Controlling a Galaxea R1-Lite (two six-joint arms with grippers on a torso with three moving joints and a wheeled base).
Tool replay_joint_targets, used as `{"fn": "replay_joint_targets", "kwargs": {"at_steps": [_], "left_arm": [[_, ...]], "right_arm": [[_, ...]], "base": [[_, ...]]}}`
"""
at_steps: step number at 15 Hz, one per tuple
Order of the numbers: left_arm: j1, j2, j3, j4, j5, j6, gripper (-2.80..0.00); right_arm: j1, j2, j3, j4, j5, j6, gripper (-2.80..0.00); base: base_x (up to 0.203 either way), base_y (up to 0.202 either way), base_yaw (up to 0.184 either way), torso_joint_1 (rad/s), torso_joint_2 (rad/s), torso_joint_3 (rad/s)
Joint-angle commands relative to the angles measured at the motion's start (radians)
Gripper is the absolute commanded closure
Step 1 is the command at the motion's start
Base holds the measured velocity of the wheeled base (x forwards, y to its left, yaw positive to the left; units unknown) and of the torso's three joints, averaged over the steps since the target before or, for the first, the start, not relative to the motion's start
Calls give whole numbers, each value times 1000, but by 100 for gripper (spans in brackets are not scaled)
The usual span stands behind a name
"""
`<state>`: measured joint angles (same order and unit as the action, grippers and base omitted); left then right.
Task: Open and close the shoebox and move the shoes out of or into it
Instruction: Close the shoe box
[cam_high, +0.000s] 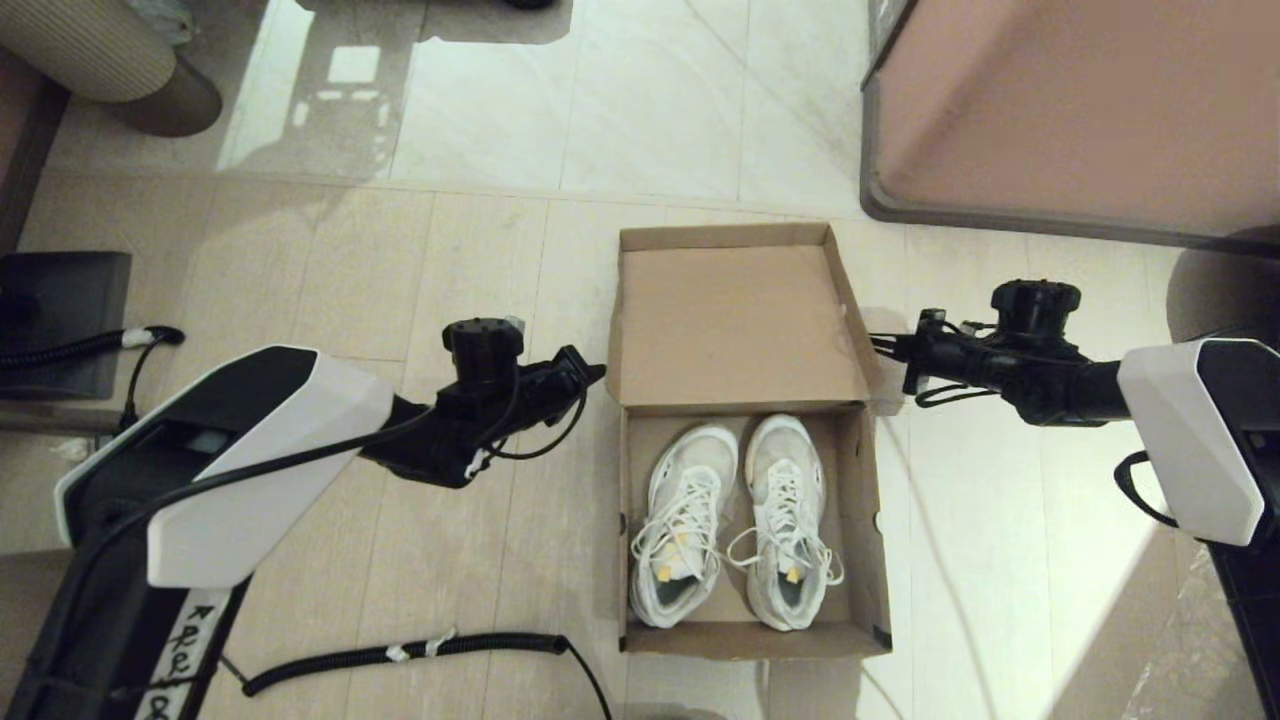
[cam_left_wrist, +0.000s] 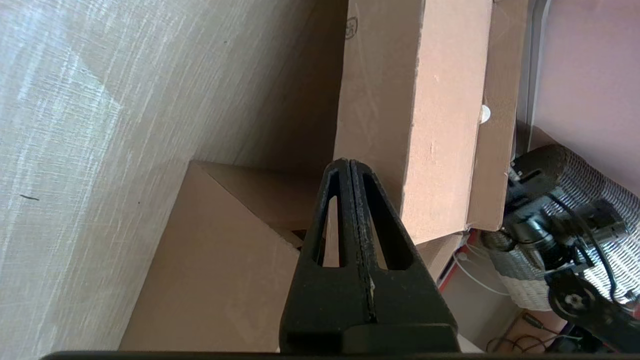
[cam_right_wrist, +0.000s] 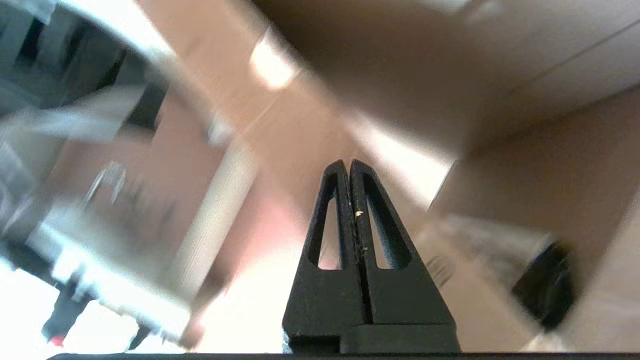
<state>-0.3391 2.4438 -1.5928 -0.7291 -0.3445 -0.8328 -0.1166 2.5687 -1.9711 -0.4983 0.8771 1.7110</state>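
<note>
on our left, the left gripper (cam_high: 590, 374) hangs just beside the shoebox (cam_high: 748, 440) at its hinge line, fingers pressed together on nothing (cam_left_wrist: 350, 172) — placed, we judge, to steady that side or nudge the lid (cam_high: 735, 318). in the middle the shoebox sits on the floor (cam_high: 300, 300) with its lid standing open at the far side, so the shoes (cam_high: 735, 520) lie exposed side by side inside, toes toward the lid. on our right, the right gripper (cam_high: 880, 345) — fingers likewise shut and empty — sits at the lid's right edge, apparently poised to push it.
</note>
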Motion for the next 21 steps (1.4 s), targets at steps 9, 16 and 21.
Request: {"fn": "replay_joint_targets", "kwargs": {"at_steps": [9,16,21], "left_arm": [[-1,47,-56,-6,-11,-5,0],[-11,52,-62,-4,-20,-5,0],[-18,73,-97,-3,-53,-5,0]], "right_arm": [[-2,83,-1,-181,-66,-37,0],[58,91,-5,-175,-58,-77,0],[57,113,-5,-258,23,-56,0]], "base": [[0,0,0,0,0,0],[0,0,0,0,0,0],[0,0,0,0,0,0]]}}
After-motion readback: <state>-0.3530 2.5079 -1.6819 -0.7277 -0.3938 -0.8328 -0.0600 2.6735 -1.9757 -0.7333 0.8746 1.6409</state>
